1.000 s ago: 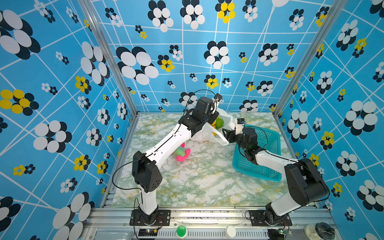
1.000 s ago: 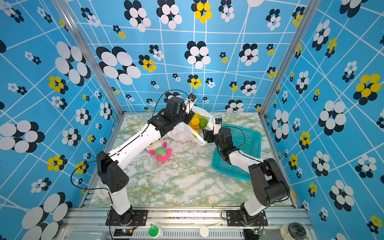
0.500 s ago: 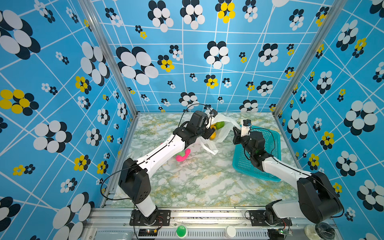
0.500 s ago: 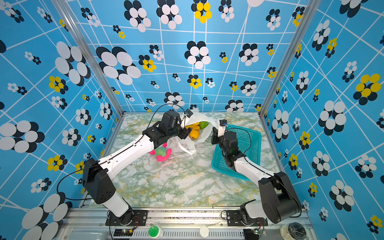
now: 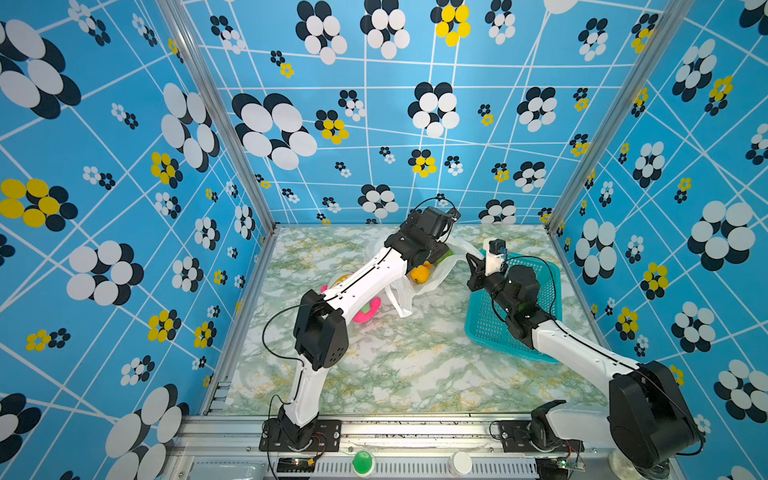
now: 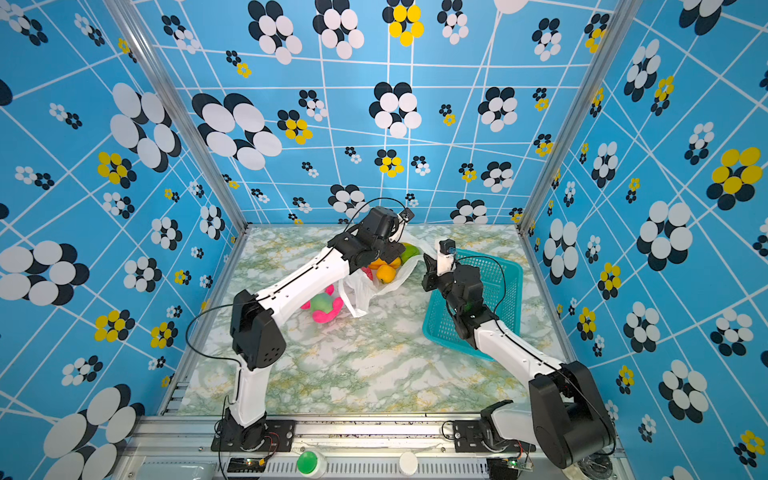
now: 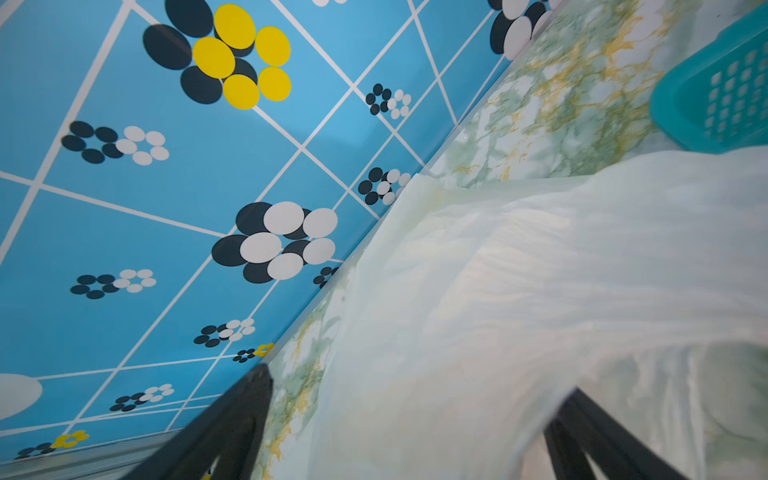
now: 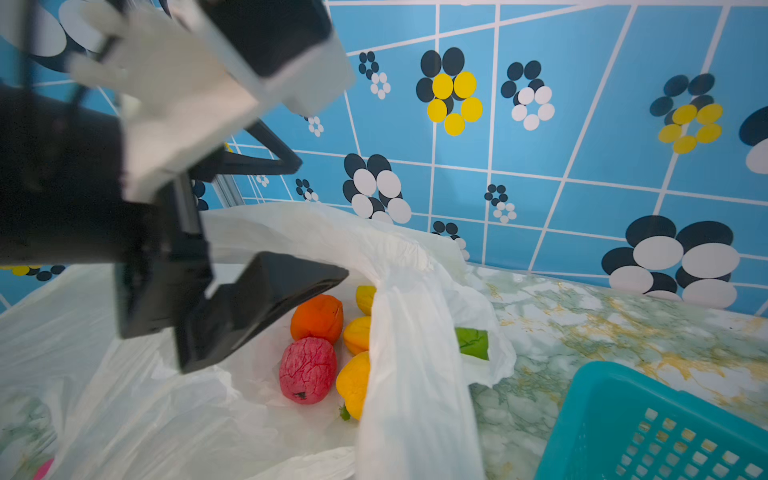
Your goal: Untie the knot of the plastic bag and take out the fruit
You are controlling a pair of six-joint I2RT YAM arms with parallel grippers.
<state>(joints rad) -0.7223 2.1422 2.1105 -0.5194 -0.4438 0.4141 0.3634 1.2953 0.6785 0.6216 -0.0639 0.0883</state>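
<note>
Where the left arm crosses the marbled table (image 6: 374,365) in both top views, a pink and green plush toy (image 6: 322,305) lies partly hidden under it, left of centre. Just right of that, toward the back wall, the plastic bag (image 6: 361,291) lies with its mouth gaping and one loose handle strip (image 8: 415,374) trailing toward the front. The left gripper (image 8: 320,220) hangs over that mouth, at the left of the right wrist view, its fingers (image 8: 266,299) spread wide apart. Inside the bag the fruit (image 8: 318,318) lies in a heap: an orange piece, a pink-red one (image 8: 307,370), several yellow ones, and a green one (image 8: 471,343) beside the strip. Further right, the right gripper (image 6: 424,259) is closed on the bag's rim, which stretches taut to it. Behind that gripper, at centre right, sits the teal basket (image 6: 505,286).
</note>
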